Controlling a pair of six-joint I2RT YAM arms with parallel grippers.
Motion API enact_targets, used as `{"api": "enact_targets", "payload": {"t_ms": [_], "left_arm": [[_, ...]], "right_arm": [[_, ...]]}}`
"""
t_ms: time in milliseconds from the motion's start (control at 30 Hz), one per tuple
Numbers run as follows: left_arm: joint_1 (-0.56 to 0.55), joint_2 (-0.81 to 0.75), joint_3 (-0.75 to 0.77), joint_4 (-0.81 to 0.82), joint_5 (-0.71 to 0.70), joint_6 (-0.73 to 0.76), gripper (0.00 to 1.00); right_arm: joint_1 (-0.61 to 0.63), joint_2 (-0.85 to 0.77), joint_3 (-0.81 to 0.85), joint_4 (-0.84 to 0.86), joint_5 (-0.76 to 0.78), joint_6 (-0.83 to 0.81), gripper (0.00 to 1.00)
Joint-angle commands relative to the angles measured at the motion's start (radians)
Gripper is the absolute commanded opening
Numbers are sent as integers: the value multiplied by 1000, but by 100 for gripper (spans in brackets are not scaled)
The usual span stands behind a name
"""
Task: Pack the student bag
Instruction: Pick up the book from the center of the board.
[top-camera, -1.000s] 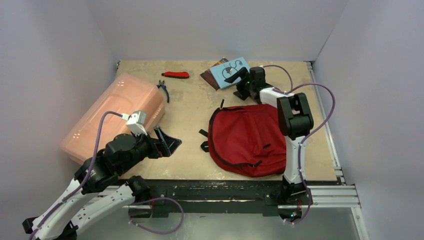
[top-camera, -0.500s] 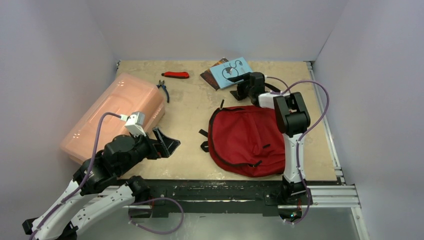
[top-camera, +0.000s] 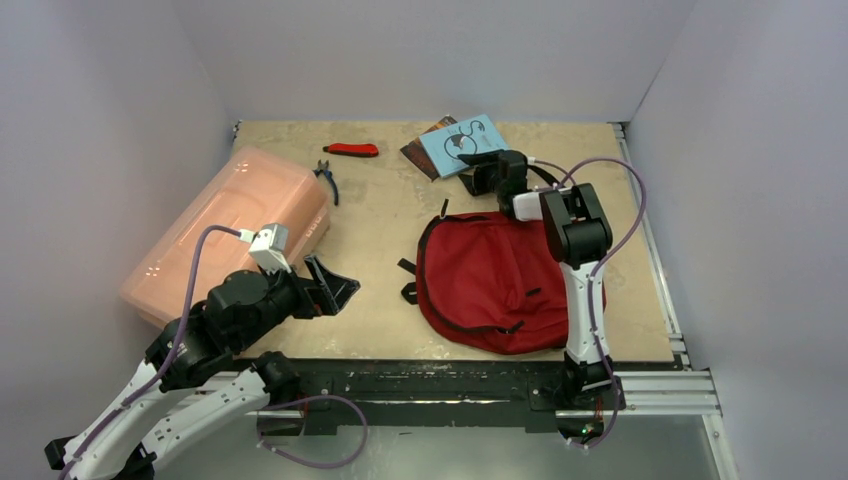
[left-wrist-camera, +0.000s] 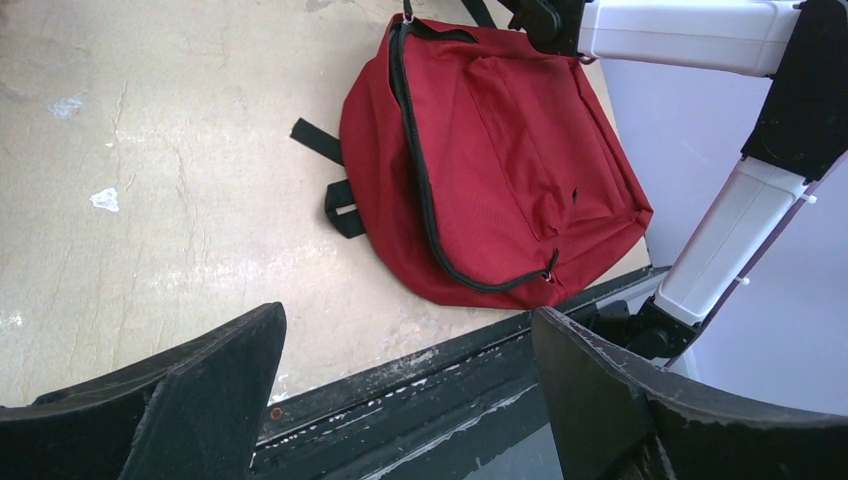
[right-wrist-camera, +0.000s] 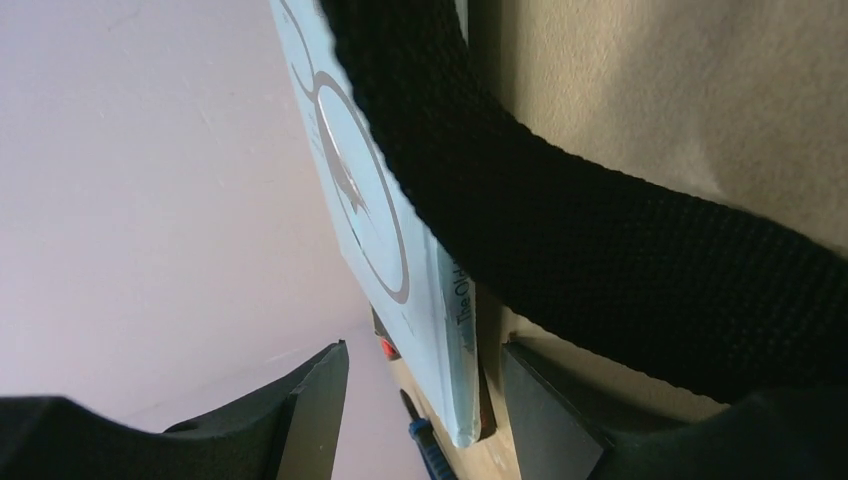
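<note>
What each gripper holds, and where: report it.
Nothing held. Left gripper open, empty; right gripper open, edge of the light blue paperback book between its jaws, ungripped.

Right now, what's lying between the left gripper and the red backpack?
Only bare tabletop between left gripper and red backpack, clearest in the top view.

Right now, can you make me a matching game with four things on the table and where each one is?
Things:
1. student bag
2. pink box
3. blue book
4. red-handled tool

Places:
A. far side, left of the book
B. left side
C. far side, just beyond the bag
D. near edge, right side

Pairs: 1-D, 2-B, 3-C, 4-A
</note>
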Motion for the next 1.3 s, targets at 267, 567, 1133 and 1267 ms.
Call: {"api": "enact_targets", "payload": {"t_ms": [267, 567, 1133, 1267], "left_arm": [[2, -2, -15, 21, 15, 1, 93], [2, 2, -13, 20, 21, 2, 93], [2, 81, 22, 80, -1, 114, 94], [3, 86, 37, 95, -5, 106, 96]], "right_arm": [[-8, 119, -32, 289, 29, 21, 30], [-43, 57, -99, 540, -24, 0, 0], [-65, -554, -290, 229, -583, -626, 0], [-64, -671, -432, 304, -765, -666, 0]]}}
